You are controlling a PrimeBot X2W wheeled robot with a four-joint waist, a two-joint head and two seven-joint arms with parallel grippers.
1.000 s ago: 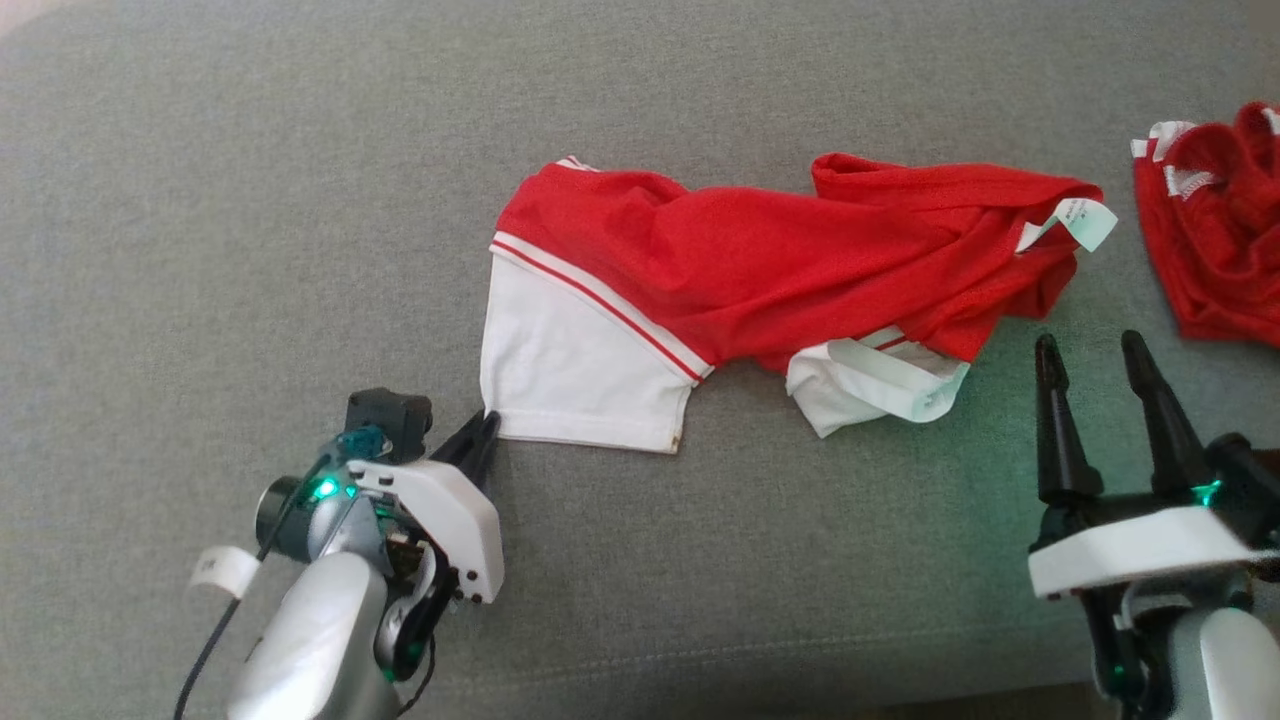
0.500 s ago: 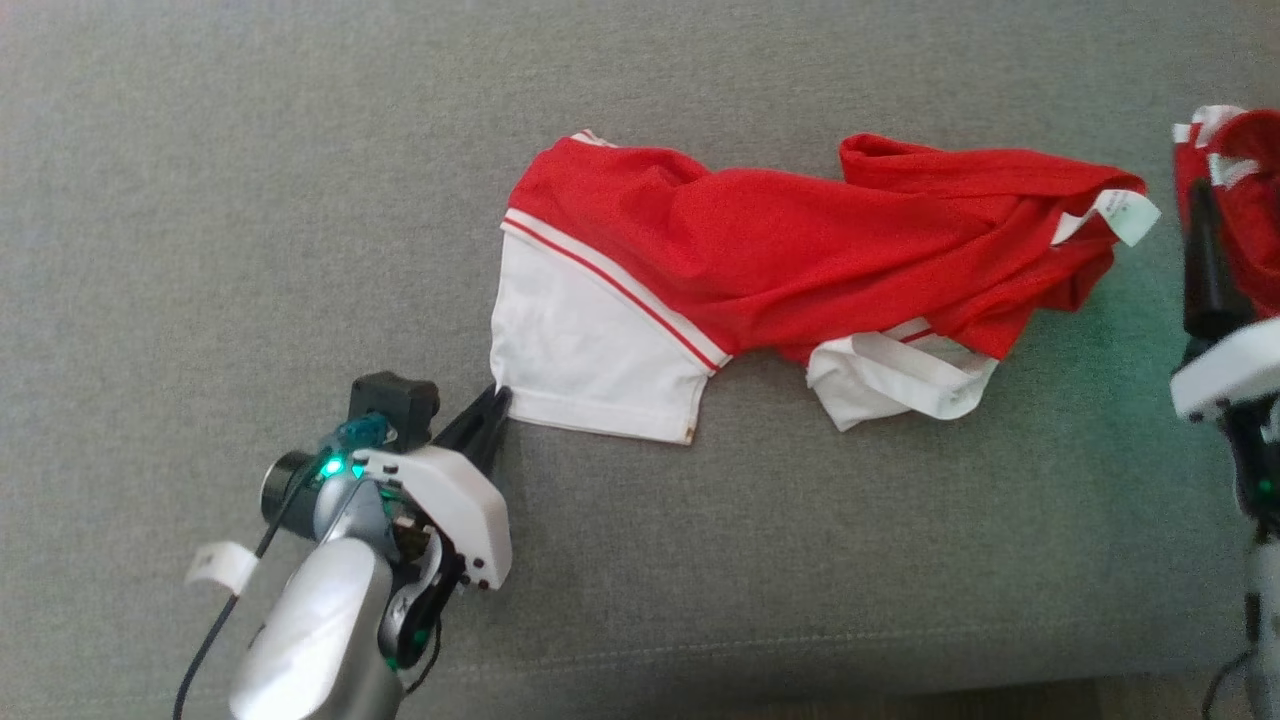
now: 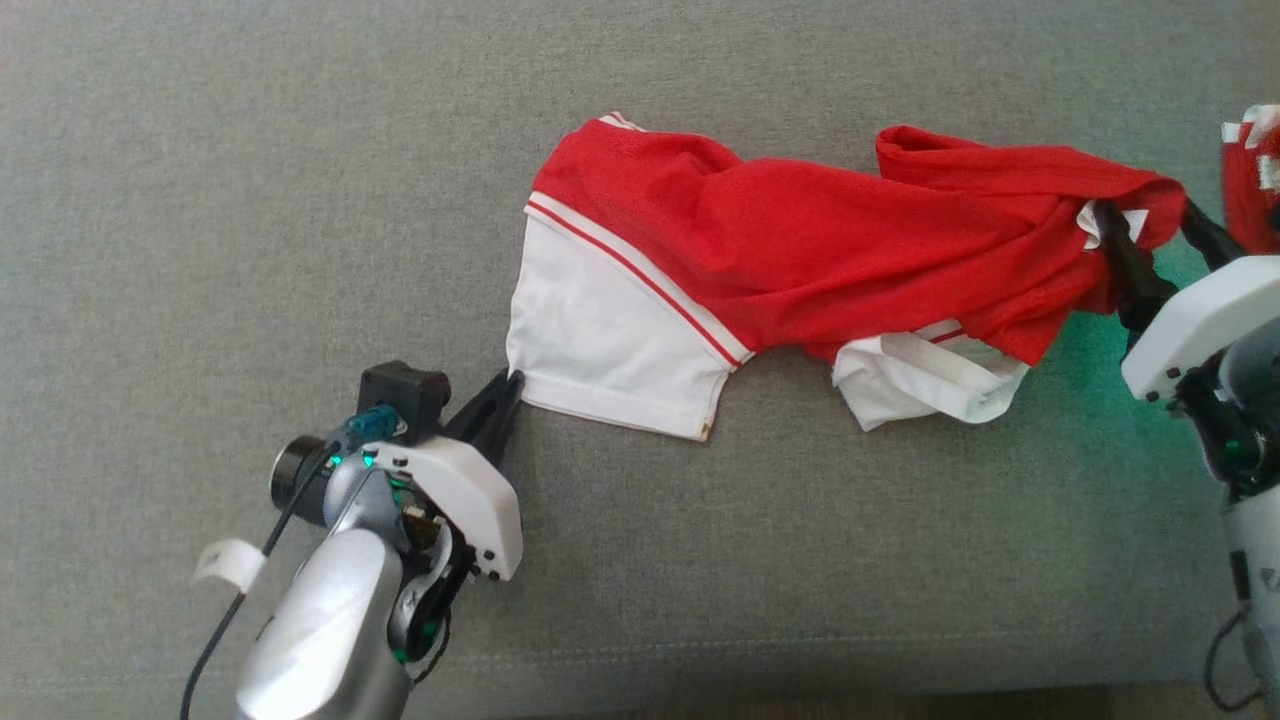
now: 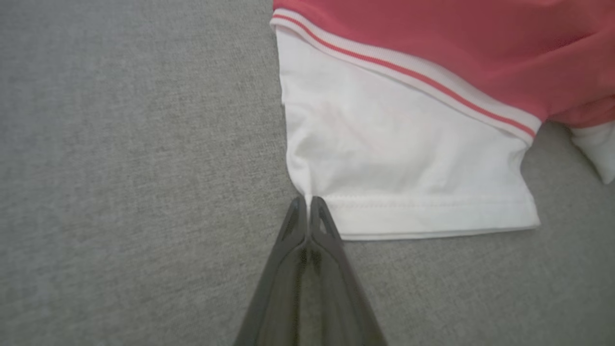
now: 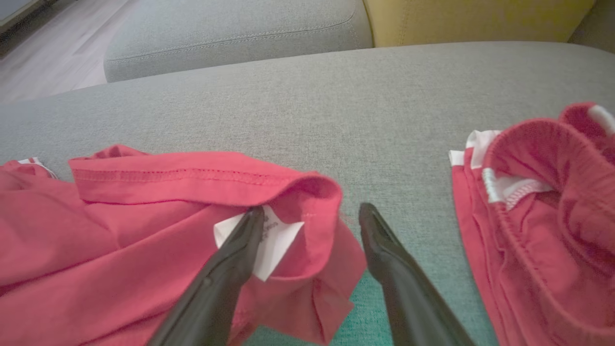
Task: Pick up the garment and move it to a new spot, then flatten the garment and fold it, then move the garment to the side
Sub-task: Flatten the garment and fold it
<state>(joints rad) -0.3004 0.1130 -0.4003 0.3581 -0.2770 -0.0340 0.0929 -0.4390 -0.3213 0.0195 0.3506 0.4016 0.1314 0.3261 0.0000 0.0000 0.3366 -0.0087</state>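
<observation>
Jersey (image 3: pixel 800 260) was lying crumpled sideways across the grey sofa cushion (image 3: pixel 300 200), red body bunched up and both white sleeves poking out toward the robot. So it looked like the flatten step, not folding yet.

Left pincer (image 3: pixel 507 386) was clamped shut on the very corner of the near white sleeve (image 3: pixel 600 340), right at the hem. In the left wrist view you could see the cloth puckering into the closed tips, so it was pulling a bit. My guess is that corner was meant as the anchor for stretching the thing out.

Right pincer (image 3: pixel 1150 228) was open at the far end, fingers straddling the rolled red hem, one finger lying over the white care label (image 5: pixel 281 238) and the other out on the bare cushion. Nothing was gripped there yet. Closing on that hem would give two opposite ends to tug apart.

Second red garment (image 5: pixel 538 230) sat just beside that end but apart from it, close enough to snag by mistake.
</observation>
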